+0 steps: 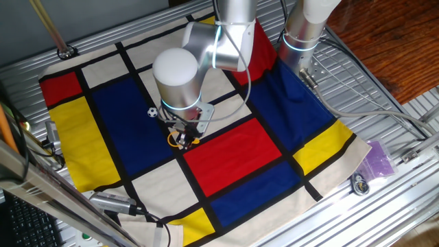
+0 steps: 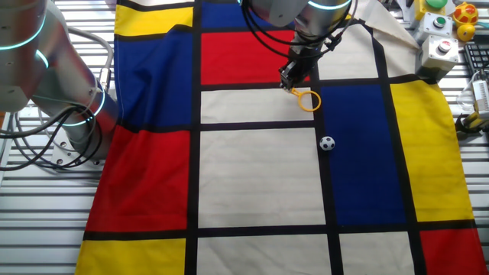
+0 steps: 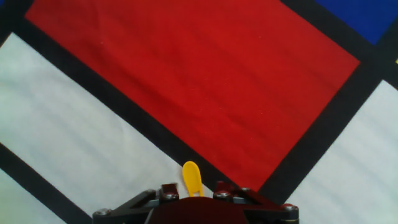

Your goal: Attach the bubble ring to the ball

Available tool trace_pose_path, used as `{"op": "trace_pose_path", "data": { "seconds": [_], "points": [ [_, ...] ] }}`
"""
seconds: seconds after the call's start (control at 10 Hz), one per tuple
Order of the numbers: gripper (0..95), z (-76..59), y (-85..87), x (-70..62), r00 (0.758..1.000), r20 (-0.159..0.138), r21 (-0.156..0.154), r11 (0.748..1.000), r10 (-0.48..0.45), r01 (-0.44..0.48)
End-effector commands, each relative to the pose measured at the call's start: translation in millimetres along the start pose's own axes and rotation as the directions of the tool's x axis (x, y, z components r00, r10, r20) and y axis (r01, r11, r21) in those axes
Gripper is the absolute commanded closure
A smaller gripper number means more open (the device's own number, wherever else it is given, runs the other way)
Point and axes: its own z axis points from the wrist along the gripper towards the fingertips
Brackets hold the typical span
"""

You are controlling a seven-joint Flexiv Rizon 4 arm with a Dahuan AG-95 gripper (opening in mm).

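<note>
Claw point(image 2: 293, 82) is open around the bubble ring's handle; the ball point(image 2: 327, 143) lies apart at five o'clock on the tabletop point(image 2: 260, 176), attachment not yet done.

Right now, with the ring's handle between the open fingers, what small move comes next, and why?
Probably shift the gripper slightly while the bubble ring stays on the cloth. Its handle lies between the open fingers, and the ball lies apart on the blue panel.

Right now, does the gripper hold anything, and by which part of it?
The gripper holds nothing; the bubble ring's short handle lies between its open fingers, the hoop on the cloth beside the fingertips. The ball lies apart on the blue cloth, untouched.
</note>
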Motion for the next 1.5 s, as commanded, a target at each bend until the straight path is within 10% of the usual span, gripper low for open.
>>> {"op": "trace_pose_path", "data": {
  "seconds": [0.1, 1.5],
  "points": [
    [57.0, 1.3, 0.1, 0.0, 1.000, -0.006, 0.004, 1.000, 0.005, -0.005],
    [57.0, 2.3, -1.5, -2.1, 1.000, -0.023, 0.016, 1.000, -0.019, 0.019]
  ]
}}
